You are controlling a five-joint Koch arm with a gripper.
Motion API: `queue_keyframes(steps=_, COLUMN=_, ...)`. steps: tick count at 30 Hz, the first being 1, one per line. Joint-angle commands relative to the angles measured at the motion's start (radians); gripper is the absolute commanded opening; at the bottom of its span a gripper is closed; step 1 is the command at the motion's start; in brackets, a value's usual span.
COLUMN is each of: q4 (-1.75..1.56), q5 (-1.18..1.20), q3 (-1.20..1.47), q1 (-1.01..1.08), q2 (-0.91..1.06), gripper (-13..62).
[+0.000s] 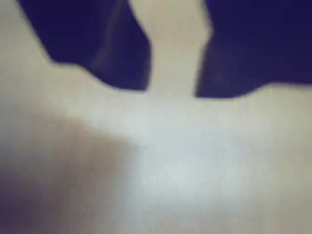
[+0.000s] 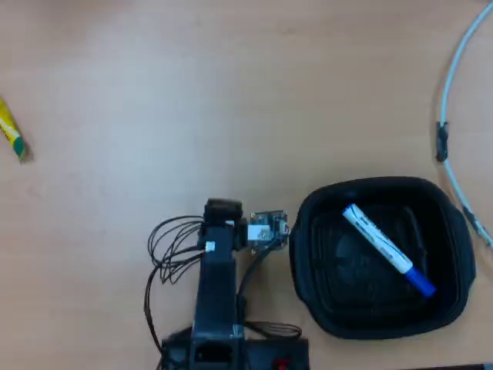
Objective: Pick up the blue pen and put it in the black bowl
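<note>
Dark blue, blurred and very near the lens, the two jaws of the tool (image 1: 171, 92) hang from the top of the wrist view with a plain gap between their tips and nothing in that gap; behind them is only pale table (image 1: 195, 161), so the tool is narrowly parted and empty. In the overhead view the arm (image 2: 216, 285) is folded back over its base at the lower edge, with loose black wires (image 2: 166, 254) looped to its left, and the tool itself is hidden beneath the arm's upper parts.

Just to the right of the arm sits the black bowl (image 2: 308, 231), apart from it. The blue pen (image 2: 385, 248) lies inside, slanted across the ridged base, its white end toward the upper left and its blue cap toward the lower right.

By that, I judge the placing step done and the task near complete; what remains is at most settling the arm at rest clear of the bowl, which calls for no grasp at all.

Well away, a yellow-and-green stick (image 2: 11, 135) lies at the left edge of the table, and a pale cable (image 2: 454, 77) curves down the right.
</note>
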Motion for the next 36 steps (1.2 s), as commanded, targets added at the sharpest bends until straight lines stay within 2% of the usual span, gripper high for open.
queue_keyframes(steps=1, q4=-0.179, q5=0.005, q3=0.023, q1=0.005, q2=0.032, gripper=-3.0)
queue_keyframes(steps=9, q4=-0.738, q5=-0.121, q3=0.446, q1=0.077, q2=0.089, gripper=-2.8)
queue_keyframes(steps=14, q4=-0.928, q5=-0.193, q3=0.597, q1=0.13, q2=0.14, gripper=-2.8)
queue_keyframes(steps=20, q4=-0.956, q5=-0.201, q3=0.744, q1=0.132, q2=0.293, gripper=-2.8)
queue_keyframes(steps=36, q4=-0.927, q5=-0.186, q3=0.815, q1=0.198, q2=0.276, gripper=-3.4)
